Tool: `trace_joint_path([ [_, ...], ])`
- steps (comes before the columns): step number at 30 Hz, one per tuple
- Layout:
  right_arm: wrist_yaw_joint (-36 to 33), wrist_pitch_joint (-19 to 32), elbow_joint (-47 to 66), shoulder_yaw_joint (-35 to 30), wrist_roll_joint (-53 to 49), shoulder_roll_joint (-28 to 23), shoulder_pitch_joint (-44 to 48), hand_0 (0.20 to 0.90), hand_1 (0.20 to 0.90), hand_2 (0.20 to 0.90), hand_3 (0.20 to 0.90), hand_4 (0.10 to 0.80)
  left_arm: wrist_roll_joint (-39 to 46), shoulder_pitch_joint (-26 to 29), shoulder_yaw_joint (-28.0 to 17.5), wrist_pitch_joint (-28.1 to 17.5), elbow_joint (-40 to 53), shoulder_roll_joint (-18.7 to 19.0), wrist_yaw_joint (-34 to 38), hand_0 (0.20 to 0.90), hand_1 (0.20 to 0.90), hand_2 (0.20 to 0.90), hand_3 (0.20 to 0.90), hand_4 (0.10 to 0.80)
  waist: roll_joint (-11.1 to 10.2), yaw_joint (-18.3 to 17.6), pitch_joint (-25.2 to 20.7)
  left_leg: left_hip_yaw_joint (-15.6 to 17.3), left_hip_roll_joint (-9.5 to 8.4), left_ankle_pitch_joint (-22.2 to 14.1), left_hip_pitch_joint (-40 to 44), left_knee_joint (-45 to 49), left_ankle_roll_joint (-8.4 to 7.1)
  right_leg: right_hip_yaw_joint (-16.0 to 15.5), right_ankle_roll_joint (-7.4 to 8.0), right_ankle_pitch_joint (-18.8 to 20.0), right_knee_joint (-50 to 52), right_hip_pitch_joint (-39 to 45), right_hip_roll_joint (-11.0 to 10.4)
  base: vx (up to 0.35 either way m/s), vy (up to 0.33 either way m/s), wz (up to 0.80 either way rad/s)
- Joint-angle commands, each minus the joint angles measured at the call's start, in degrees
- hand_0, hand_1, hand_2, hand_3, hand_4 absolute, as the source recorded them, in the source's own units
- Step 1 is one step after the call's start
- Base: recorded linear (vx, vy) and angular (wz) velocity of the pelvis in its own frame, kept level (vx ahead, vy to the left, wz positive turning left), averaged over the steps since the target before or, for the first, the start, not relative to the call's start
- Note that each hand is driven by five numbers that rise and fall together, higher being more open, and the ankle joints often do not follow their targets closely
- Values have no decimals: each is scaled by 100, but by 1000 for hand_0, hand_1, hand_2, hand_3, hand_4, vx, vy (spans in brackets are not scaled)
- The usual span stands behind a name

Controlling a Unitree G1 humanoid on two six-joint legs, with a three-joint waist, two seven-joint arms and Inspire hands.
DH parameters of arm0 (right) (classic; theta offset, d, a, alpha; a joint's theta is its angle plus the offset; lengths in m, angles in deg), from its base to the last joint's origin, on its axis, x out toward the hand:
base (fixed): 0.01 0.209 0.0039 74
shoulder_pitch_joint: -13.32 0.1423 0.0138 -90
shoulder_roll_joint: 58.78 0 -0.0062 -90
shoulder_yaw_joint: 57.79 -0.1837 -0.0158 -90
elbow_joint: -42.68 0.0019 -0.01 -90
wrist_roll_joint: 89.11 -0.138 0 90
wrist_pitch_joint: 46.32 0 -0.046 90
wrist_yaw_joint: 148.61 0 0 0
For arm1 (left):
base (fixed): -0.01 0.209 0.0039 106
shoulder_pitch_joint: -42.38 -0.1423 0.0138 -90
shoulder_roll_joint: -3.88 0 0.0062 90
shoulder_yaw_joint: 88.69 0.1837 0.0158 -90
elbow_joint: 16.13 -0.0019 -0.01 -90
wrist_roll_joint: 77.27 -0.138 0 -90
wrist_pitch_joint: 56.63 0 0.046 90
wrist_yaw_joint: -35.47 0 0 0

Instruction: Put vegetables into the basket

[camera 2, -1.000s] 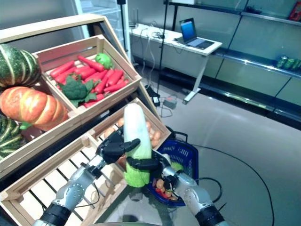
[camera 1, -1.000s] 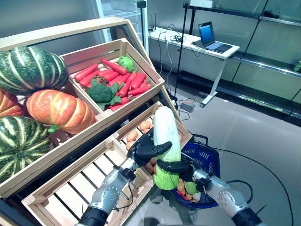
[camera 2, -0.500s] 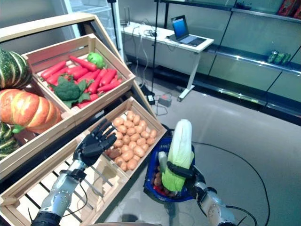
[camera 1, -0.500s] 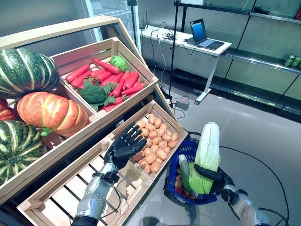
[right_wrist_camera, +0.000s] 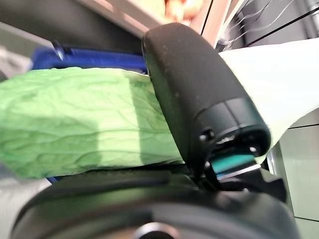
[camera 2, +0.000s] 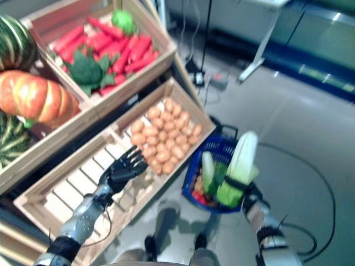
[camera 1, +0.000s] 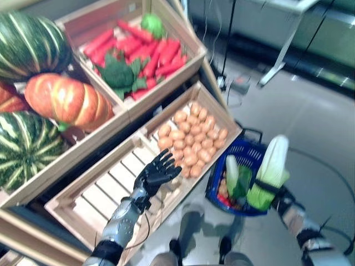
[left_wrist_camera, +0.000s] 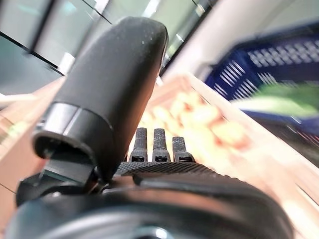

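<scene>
Pale green/white: napa cabbage (camera 1: pixel 270 173) is in my right hand (camera 2: pixel 244 191), thumb and fingers curled round its leafy lower part; the right wrist view shows the thumb wrapped across the green leaf.
Key relation: cabbage sits at the far-right rim of the blue basket (camera 1: pixel 247 158), on the side away from the crates. It overlaps the rim in both eye views, but I can't tell if it's already over the opening or just outside it.
Long axis: near upright, white tip tilted up and slightly away from the basket, green base lowest.
Nearer hand: right, it already holds the cabbage. Left is well apart, on the other side of the basket.
Basket contents: a pale cucumber-like vegetable (camera 1: pixel 232 173), something leafy green beside it, red and orange bits lower down. Room left is on the cabbage side, judging by the eye views.
Right arm pose: comes in from lower right, forearm angled up toward the basket, wrist just below the cabbage base.
Left hand (camera 1: pixel 157 173): fingers straight and spread, holding nothing, over the edge between the empty slatted crate (camera 1: pixel 102 191) and the potato crate (camera 1: pixel 195 136).
Next move (my read): shift the base in over the opening, tip the long axis down, then release.
Risk: the tall top could catch the rim and tip out.
</scene>
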Motion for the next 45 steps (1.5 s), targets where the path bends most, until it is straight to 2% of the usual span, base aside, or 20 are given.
trace_joint_path([
  [1,-169,767,72,-355,-332,-485,734,300,300,300,300,400,320,351,-30,-764,513,370,66,900,900,900,900,800,-94,75,367,157,162,-1043,-636,1670,-110,-231,-533,-1071,1751,-567,-210,-159,1,17],
  [4,-217,749,-25,-326,-330,-724,909,300,300,300,300,400,433,285,30,-822,686,406,131,900,900,900,900,800,10,71,564,104,209,-1301,-1098,2392,-44,-252,-627,-1367,2557,-1035,-393,-131,34,21],
  [6,-258,683,-130,-351,-320,-883,1024,300,300,300,300,400,503,317,90,-831,803,422,201,900,900,900,900,800,56,61,686,97,217,-1537,-1393,2891,59,-272,-676,-1573,3168,-1352,-577,-130,48,19],
  [10,-348,695,-331,-392,-329,-1029,1183,300,300,300,300,400,593,461,225,-855,914,440,290,900,900,900,900,800,87,52,833,91,243,-1933,-1791,3670,204,-313,-717,-1859,4046,-1777,-846,-91,24,14],
  [13,-379,651,-403,-481,-423,-1067,1226,300,300,300,300,400,621,528,347,-914,986,439,341,900,900,900,900,800,90,46,918,81,280,-2163,-1994,4168,266,-321,-733,-2042,4532,-1980,-963,-61,-1,-5],
  [14,-367,655,-438,-495,-344,-1078,1232,900,900,900,900,800,637,549,405,-961,1023,424,351,900,900,900,900,800,95,42,959,85,300,-2237,-2056,4353,278,-326,-737,-2099,4700,-2043,-1003,-52,3,-8],
  [23,115,574,-520,-392,-346,-1199,1315,900,900,900,900,800,717,752,706,-1066,1078,420,377,900,900,900,900,800,54,29,1033,39,407,-2445,-2391,5115,279,-298,-747,-2389,5409,-2390,-1130,-46,-13,-1],
  [30,239,731,-562,-310,-237,-1164,1384,900,900,900,900,800,748,788,796,-1027,975,416,263,900,900,900,900,800,15,48,1033,5,491,-2455,-2330,5235,236,-283,-739,-2443,5501,-2338,-1093,0,0,0],
  [36,437,790,-439,-264,-193,-1145,1286,900,900,900,900,800,805,720,736,-955,969,487,114,900,900,900,900,800,-42,60,1023,-18,536,-2270,-1977,4877,165,-320,-715,-2305,5124,-1936,-966,15,-4,4],
  [41,482,713,-365,-256,-154,-1031,1130,900,900,900,900,800,807,627,649,-830,931,503,26,900,900,900,900,800,-129,100,837,-15,544,-2059,-1573,4298,121,-340,-684,-2104,4547,-1496,-805,65,7,-2],
  [45,561,588,-353,-263,-147,-830,912,900,900,900,900,800,741,483,576,-795,880,457,-38,900,900,900,900,800,-228,153,567,67,483,-1805,-993,3340,65,-349,-612,-1798,3631,-925,-618,103,27,-1],
])
